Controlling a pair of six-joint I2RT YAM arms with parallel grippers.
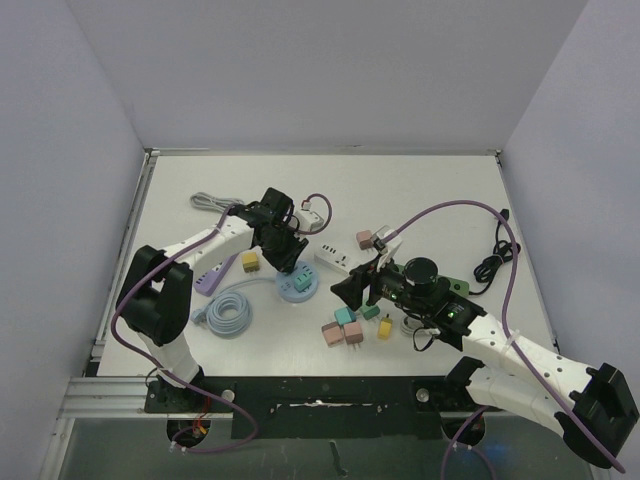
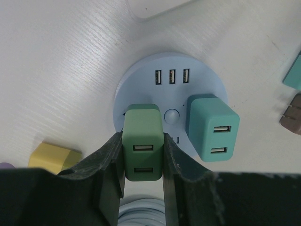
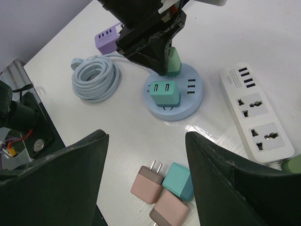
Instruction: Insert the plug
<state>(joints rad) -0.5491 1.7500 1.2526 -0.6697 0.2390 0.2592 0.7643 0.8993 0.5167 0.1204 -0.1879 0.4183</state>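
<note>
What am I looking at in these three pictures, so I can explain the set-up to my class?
Two robot arms are bolted to a white table. One picture looks down from above. The other two come from a camera on each arm's wrist, so you see its own fingers. On the table lie a round blue socket hub with a teal plug on it, a white power strip, a coiled cable and loose plugs. The left gripper is shut on a green plug at the hub. The right gripper is open, holding nothing.
</note>
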